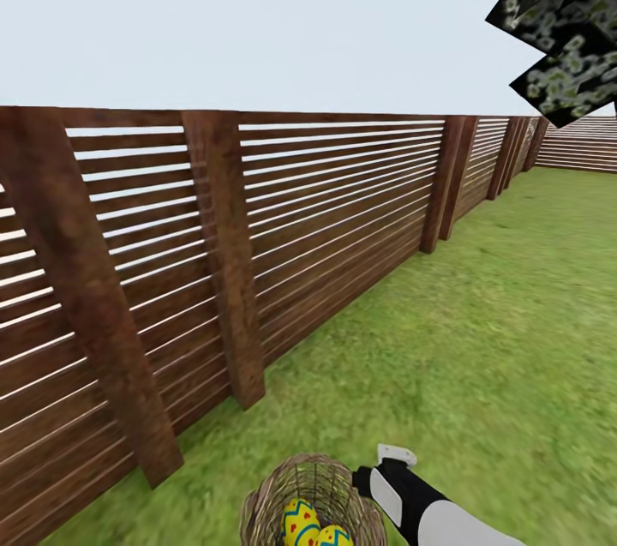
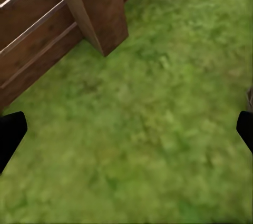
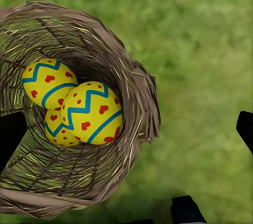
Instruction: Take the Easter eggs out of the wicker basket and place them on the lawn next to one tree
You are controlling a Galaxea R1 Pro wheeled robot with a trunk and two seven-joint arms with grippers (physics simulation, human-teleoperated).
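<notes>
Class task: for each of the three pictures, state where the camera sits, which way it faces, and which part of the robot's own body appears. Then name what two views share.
Head view: on the robot's head, facing forward-down past the fence; right arm visible.
Left wrist view: near the left gripper, facing the lawn and a fence post; dark fingertips at the edges.
Right wrist view: near the right gripper, facing into the wicker basket.
Shared: head and right wrist views show the basket and Easter eggs.
</notes>
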